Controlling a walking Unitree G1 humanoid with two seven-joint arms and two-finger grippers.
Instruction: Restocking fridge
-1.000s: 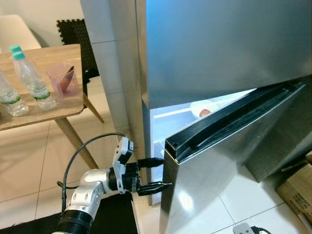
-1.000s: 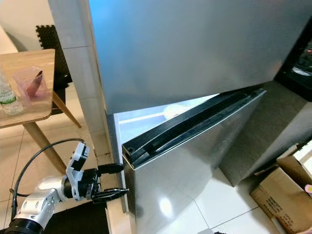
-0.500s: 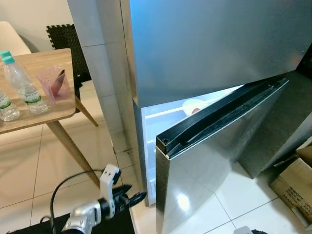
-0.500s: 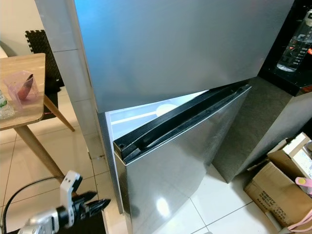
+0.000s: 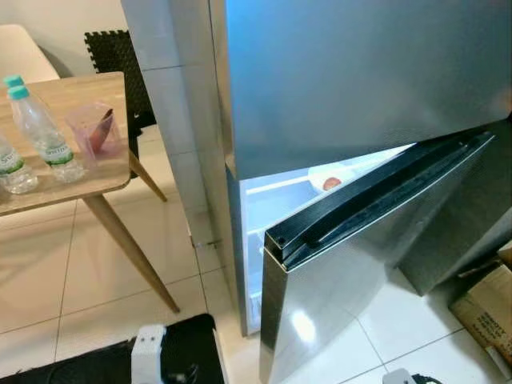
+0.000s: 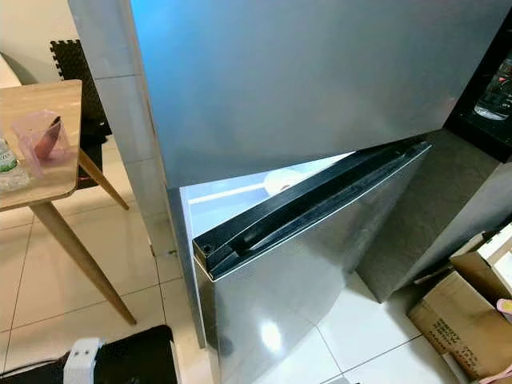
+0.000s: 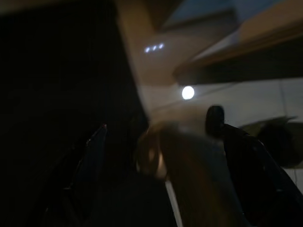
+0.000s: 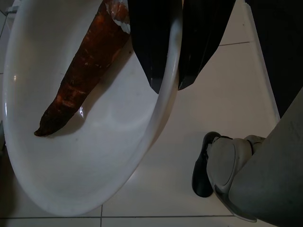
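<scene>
From our head views the fridge's lower door (image 5: pixel 376 264) stands ajar, a lit shelf behind it; bottles (image 5: pixel 44 132) sit on the desk (image 5: pixel 68 172) far left; our right end effector (image 8: pixel 165 87) pinches a white bowl's (image 8: pixel 71 179) rim, a brown root (image 8: pixel 83 71) inside; our left end effector's (image 7: pixel 156 142) opening we cannot tell.

The right gripper (image 8: pixel 165 87) is seen from its wrist, its two black fingers (image 8: pixel 147 56) closed on the rim of a bowl (image 8: pixel 71 156), one finger inside the rim and one outside. A robot foot (image 8: pixel 222 165) is seen on the floor below it. The left gripper (image 7: pixel 161 156) is seen dimly from its wrist, its two dark fingers (image 7: pixel 90 161) spread apart. The left wrist (image 5: pixel 148 352) is seen low in the head view.
</scene>
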